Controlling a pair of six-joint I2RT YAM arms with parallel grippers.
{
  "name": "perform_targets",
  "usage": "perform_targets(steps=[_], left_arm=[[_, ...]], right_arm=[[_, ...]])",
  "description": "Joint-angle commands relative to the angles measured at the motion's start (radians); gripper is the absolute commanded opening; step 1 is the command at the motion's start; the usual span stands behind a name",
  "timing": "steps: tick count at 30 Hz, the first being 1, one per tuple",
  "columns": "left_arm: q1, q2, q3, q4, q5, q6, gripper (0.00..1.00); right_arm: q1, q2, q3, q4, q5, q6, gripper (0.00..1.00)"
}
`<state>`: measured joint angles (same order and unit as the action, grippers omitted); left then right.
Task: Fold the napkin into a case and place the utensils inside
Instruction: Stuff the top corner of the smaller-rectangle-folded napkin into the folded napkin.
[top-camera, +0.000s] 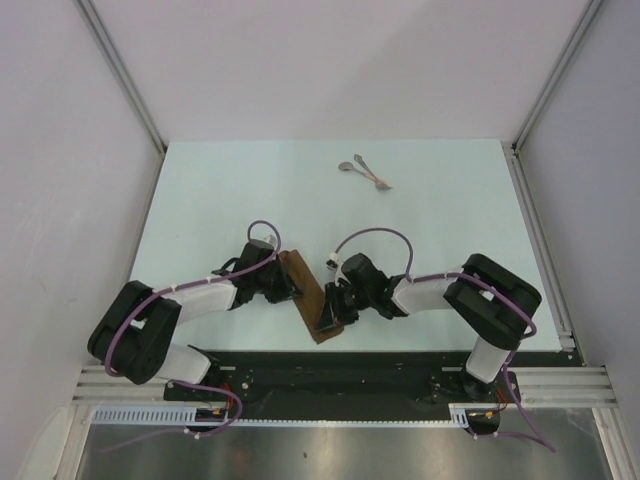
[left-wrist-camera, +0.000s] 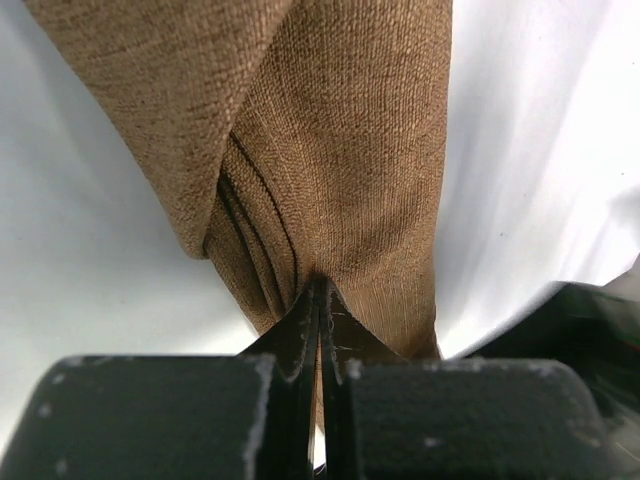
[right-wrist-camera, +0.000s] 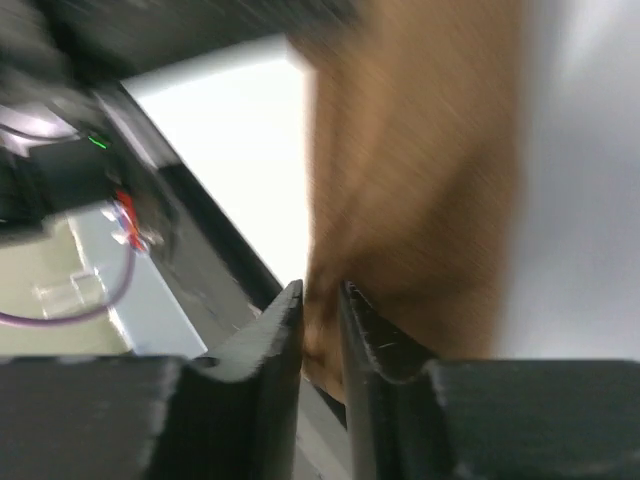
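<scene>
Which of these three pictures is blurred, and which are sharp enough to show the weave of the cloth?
Right wrist view: motion-blurred, the brown cloth napkin is only a smear. Left wrist view: sharp, the weave shows clearly. Top external view: evenly lit and sharp, the two small silvery metal utensils stand out.

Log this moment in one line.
phase: folding | left hand: shut on napkin | right hand: closing on napkin, view blurred | utensils: far side, apart from napkin
</scene>
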<state>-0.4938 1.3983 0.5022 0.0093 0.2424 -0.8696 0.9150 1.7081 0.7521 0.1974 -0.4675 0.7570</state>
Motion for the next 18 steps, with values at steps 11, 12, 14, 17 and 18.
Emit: perform_targets(steps=[11, 12, 14, 17, 18], left_arm=[[0.026, -0.031, 0.012, -0.054, -0.058, 0.07, 0.0], [0.027, -0.033, 0.013, -0.057, -0.063, 0.073, 0.0], [0.027, -0.033, 0.013, -0.06, -0.064, 0.073, 0.0], [0.029, -0.022, 0.007, -0.052, -0.069, 0.075, 0.0], [0.031, -0.019, 0.009, -0.048, -0.071, 0.075, 0.0]], right_arm=[[-0.051, -0.068, 0.026, 0.03, -0.054, 0.007, 0.15], [-0.054, -0.048, 0.058, 0.025, -0.053, 0.001, 0.15], [-0.047, -0.012, 0.067, 0.028, -0.051, -0.001, 0.15], [0.004, 0.083, 0.04, 0.109, -0.079, 0.042, 0.15], [0.019, 0.122, 0.024, 0.155, -0.08, 0.054, 0.14]])
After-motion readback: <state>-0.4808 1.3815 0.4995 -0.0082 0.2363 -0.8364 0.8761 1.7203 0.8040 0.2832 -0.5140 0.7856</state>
